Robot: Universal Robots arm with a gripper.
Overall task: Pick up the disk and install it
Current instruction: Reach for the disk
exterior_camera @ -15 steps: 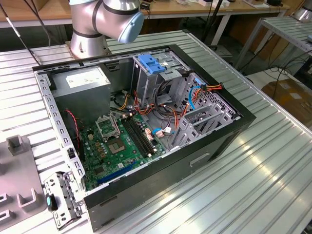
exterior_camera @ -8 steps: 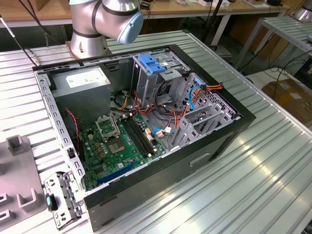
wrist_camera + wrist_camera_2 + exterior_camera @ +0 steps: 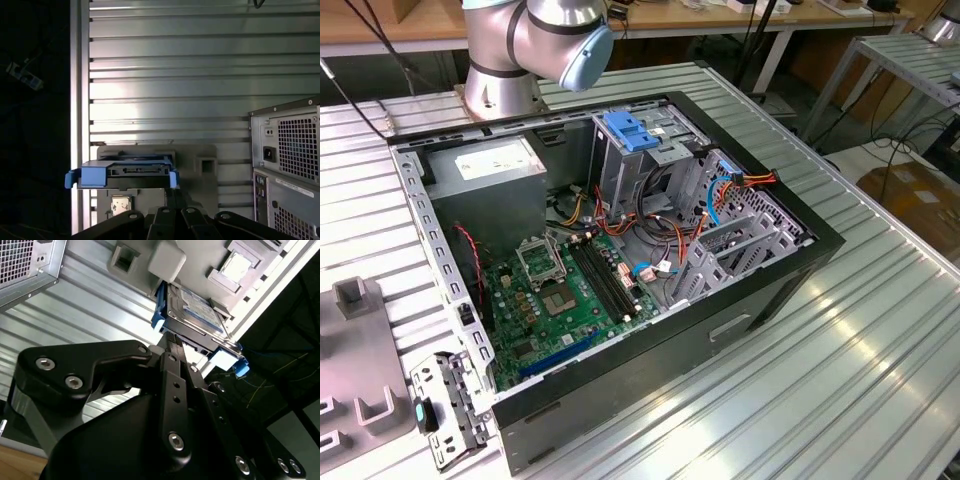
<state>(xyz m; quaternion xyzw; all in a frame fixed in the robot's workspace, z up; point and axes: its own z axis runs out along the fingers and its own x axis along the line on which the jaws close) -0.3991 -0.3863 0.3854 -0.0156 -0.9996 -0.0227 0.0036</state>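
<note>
Disk [image 3: 200, 310], silver-grey in its blue carrier rail, seen edge-on in the first wrist view [image 3: 125, 172]. The claw [image 3: 175, 342] is closed and empty. Just behind lies a grey fixture block [image 3: 165, 260] on the ribbed metal worktop [image 3: 165, 75]. The open computer case [image 3: 770, 290] stands on the worktop in the exterior view.

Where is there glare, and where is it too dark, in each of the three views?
Exterior view: light glares off the ribbed table beside the computer case. First wrist view: a bright band crosses the table beyond the disk; past the table's edge all is dark. Second wrist view: likewise.
</note>
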